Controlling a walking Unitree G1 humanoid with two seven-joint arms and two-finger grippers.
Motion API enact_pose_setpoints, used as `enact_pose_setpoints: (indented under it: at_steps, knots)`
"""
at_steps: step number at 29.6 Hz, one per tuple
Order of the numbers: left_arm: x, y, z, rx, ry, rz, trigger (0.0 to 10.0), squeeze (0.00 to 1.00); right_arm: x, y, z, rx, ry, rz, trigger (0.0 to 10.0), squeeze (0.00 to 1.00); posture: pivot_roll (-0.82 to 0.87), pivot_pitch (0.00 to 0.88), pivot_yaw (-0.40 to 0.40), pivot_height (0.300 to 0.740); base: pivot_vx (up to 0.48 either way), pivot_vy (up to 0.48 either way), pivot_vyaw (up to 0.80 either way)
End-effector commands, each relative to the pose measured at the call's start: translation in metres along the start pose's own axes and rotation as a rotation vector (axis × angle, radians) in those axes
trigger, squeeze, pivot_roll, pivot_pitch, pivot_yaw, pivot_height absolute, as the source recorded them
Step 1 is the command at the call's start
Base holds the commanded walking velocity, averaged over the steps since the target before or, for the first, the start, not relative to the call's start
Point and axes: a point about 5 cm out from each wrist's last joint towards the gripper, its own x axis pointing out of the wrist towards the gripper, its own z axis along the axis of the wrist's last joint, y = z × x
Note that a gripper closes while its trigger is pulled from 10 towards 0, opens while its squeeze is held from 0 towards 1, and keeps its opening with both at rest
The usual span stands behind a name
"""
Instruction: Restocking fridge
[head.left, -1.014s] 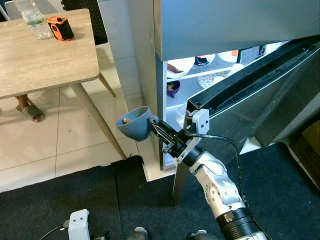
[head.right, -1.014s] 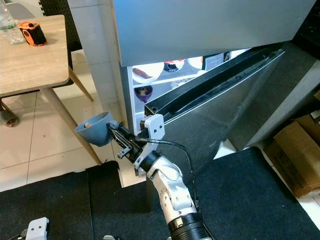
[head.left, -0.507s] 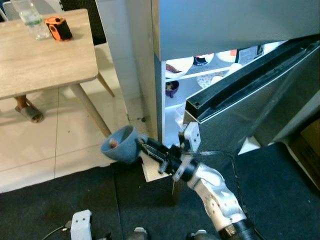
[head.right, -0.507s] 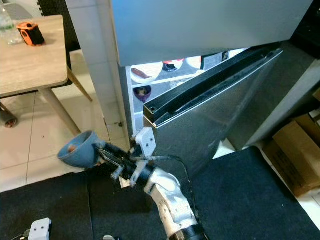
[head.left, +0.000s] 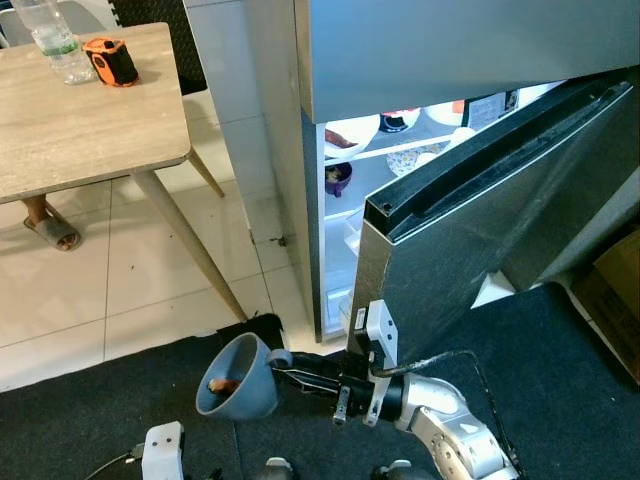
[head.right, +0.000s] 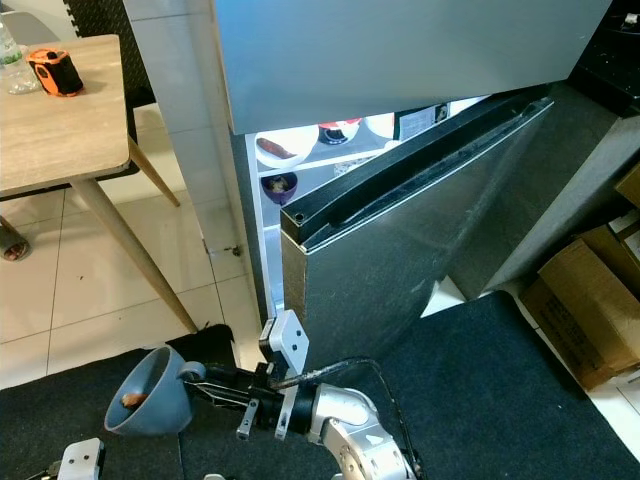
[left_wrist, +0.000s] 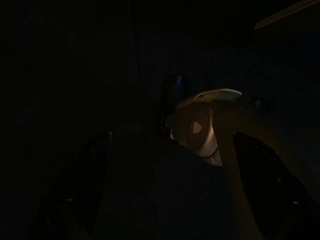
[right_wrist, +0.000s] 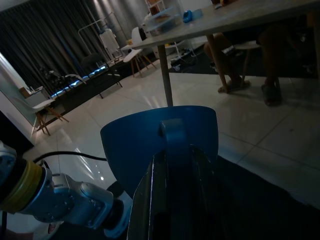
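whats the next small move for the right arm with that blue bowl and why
Probably keep holding the bowl low, away from the fridge opening. The right end effector is shut on the blue bowl, held low over the dark mat, with food inside, while the lit fridge shelves sit well above, past the half-open door. Keep it level so nothing spills.

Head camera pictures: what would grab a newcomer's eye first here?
The blue bowl with a bit of food in it, held low over the dark mat by the right gripper. Behind it, the fridge glows inside, its door ajar, dishes on its shelves. A wooden table stands left.
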Motion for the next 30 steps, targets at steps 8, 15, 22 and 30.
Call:
enact_pose_setpoints:
  at_steps: [8,15,22,30]
  knots:
    - [-0.0018,-0.0012,-0.0125,0.013,0.05,-0.003,10.0,0.0,-0.0072,-0.0011,-0.0004,0.009,-0.001,-0.023,10.0,0.0,-0.04,0.158,0.018,0.74,-0.356,0.0,0.0]
    - [-0.0019,-0.0016,-0.0137,0.009,0.055,-0.002,10.0,0.0,-0.0075,-0.0031,-0.0008,0.009,-0.005,-0.046,10.0,0.0,-0.04,0.163,0.018,0.74,-0.386,0.0,0.0]
    - [-0.0018,-0.003,-0.0135,-0.008,0.038,-0.009,10.0,0.0,-0.0083,-0.0053,-0.0004,0.004,-0.001,-0.062,10.0,0.0,-0.04,0.164,0.014,0.74,-0.243,0.0,0.0]
    - [-0.0032,0.0006,-0.0162,0.017,0.063,-0.001,10.0,0.0,-0.0079,-0.0061,0.0004,0.001,-0.001,-0.066,10.0,0.0,-0.04,0.164,0.014,0.74,0.0,-0.173,0.0]
